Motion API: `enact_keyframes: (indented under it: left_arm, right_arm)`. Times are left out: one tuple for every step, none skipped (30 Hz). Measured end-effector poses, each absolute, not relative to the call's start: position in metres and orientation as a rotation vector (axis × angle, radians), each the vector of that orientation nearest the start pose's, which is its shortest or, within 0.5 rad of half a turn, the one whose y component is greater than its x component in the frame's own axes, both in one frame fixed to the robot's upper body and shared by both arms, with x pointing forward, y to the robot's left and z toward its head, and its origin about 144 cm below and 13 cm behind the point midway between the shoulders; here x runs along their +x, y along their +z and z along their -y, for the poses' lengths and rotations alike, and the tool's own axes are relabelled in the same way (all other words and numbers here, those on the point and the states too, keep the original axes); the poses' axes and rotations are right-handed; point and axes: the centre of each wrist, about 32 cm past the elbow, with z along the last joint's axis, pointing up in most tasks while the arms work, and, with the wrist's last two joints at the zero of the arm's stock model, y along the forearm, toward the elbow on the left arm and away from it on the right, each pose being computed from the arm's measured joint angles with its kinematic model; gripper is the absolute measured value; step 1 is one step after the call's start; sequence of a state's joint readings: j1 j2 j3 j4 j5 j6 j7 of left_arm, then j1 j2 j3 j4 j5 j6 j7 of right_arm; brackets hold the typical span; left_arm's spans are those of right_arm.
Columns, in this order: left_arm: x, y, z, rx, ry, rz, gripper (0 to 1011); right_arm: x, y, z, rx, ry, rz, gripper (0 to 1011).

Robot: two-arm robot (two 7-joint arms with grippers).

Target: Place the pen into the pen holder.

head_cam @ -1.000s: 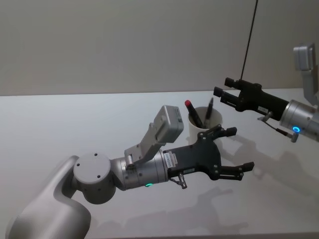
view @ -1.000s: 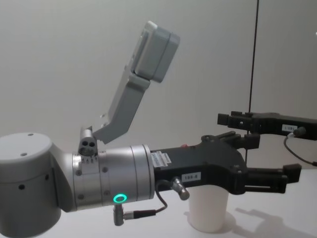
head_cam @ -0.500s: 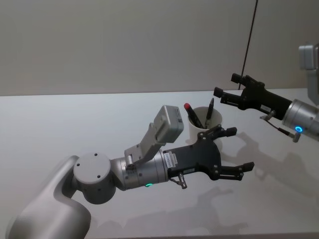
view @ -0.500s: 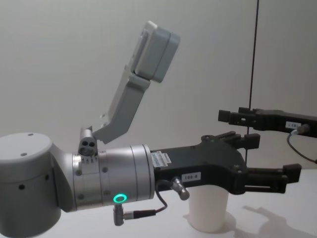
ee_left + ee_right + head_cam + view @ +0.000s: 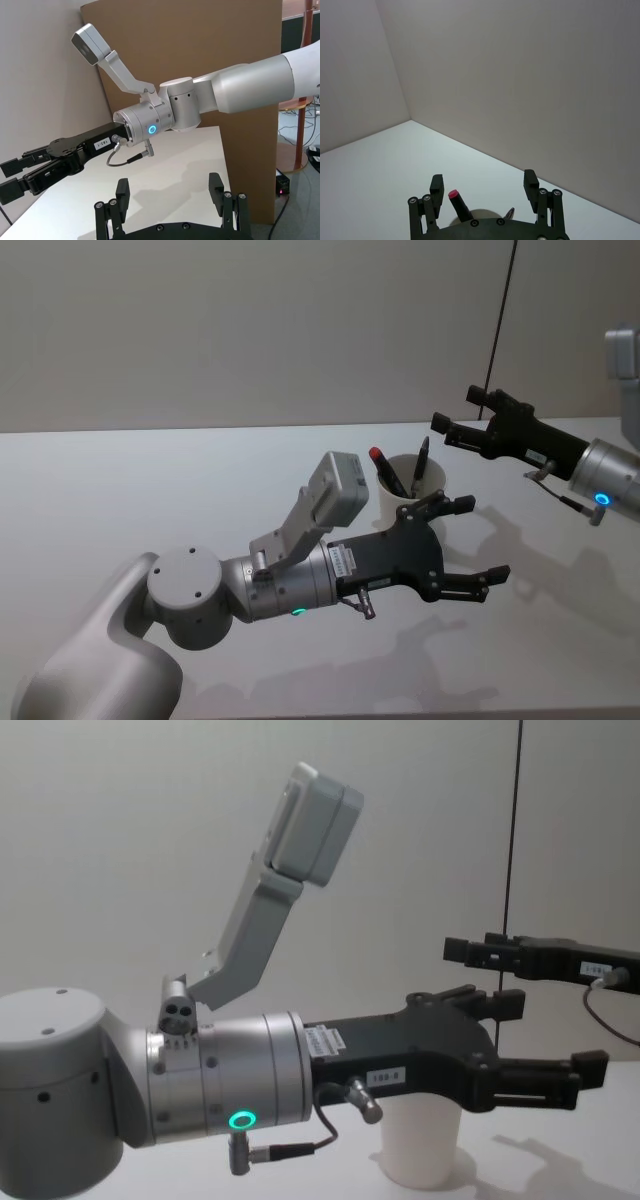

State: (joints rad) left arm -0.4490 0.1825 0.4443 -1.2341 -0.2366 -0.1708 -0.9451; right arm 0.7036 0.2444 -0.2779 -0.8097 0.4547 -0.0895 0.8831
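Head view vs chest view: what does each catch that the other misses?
Head view alone: the inside of the pen holder, with a red-capped pen and a dark pen standing in it.
Chest view alone: the pen holder's side wall down to its base on the table.
Both: the left gripper, fingers open, beside the pen holder, and the right gripper, open and empty, raised farther right.

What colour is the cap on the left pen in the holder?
Red cap on a dark pen, best seen from the head view.
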Motion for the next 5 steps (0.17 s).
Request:
enact_keyframes:
  left_arm:
    - [0.5637, 1.1841, -0.1703, 0.007, 0.27, 0.21, 1004]
    - [0.5637, 1.1841, -0.1704, 0.007, 0.271, 0.21, 1004]
    - [0.5637, 1.1841, -0.1703, 0.007, 0.27, 0.21, 1004]
    - [0.5637, 1.1841, -0.1703, 0.007, 0.27, 0.21, 1004]
    - [0.5637, 1.1841, -0.1703, 0.007, 0.27, 0.21, 1004]
  right_arm:
    - [0.6367, 1.1941, 0.29, 0.083, -0.67, -0.039, 1002]
    - [0.6366, 1.1941, 0.2901, 0.084, -0.67, -0.039, 1001]
    - [0.6366, 1.1941, 0.2901, 0.084, -0.67, -0.039, 1002]
    - [0.6365, 1.1941, 0.2901, 0.084, -0.67, -0.039, 1002]
    - [0.6365, 1.1941, 0.2901, 0.085, -0.67, -0.039, 1002]
